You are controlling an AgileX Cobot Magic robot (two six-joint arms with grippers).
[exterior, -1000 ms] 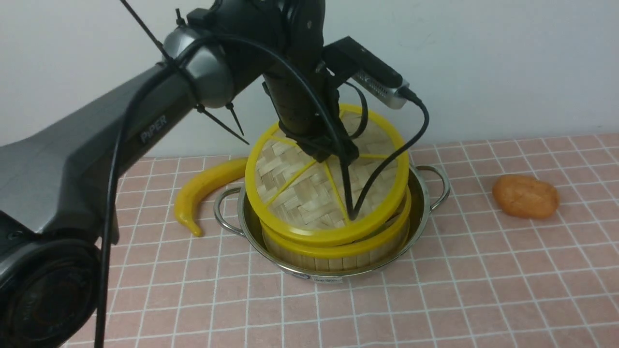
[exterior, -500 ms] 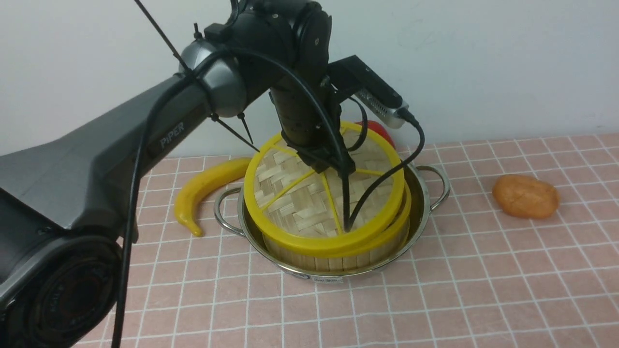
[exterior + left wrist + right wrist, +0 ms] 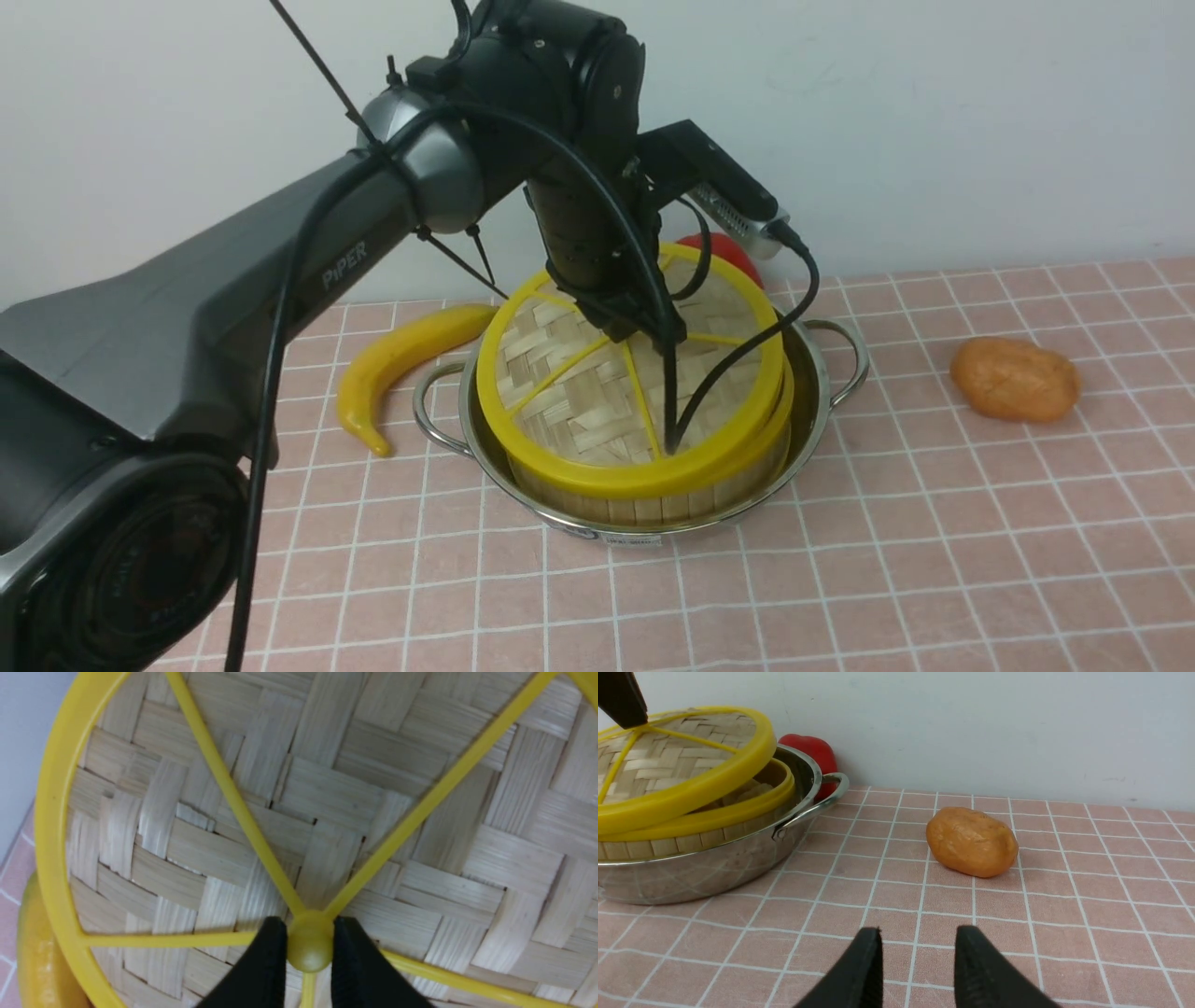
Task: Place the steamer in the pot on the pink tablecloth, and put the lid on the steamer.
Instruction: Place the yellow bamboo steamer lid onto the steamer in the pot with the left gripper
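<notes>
Pale, bare wall closes off the back, and everything below it stands on the pink tablecloth, a matte cloth ruled by thin white lines into small squares. Near the middle sits the pot, wide, shallow and mirror-bright steel, with a wire loop handle at each side and a small label on its near wall. The steamer stands inside the pot; its upright wall of pale bamboo slats is capped by a smooth yellow plastic rim.

Over the steamer is the lid, a flat disc of broad woven bamboo strips in a yellow ring, with thin yellow spokes running to a round hub. It is tilted. Its near edge lies down at the steamer's rim, while the far right edge is raised, and the right wrist view shows a gap there.

The left arm comes up from the near left, bends at a grey elbow joint and turns its wrist steeply down over the pot. The left tool points down at the lid's centre, its black fingers clamped on either side of the hub.

The right tool sits low over the cloth with its jaws parted and nothing between them.

A yellow banana curves just beside the pot's left handle. A glossy red object is partly hidden behind the pot. A lumpy orange-brown oval lies well apart on the right.
</notes>
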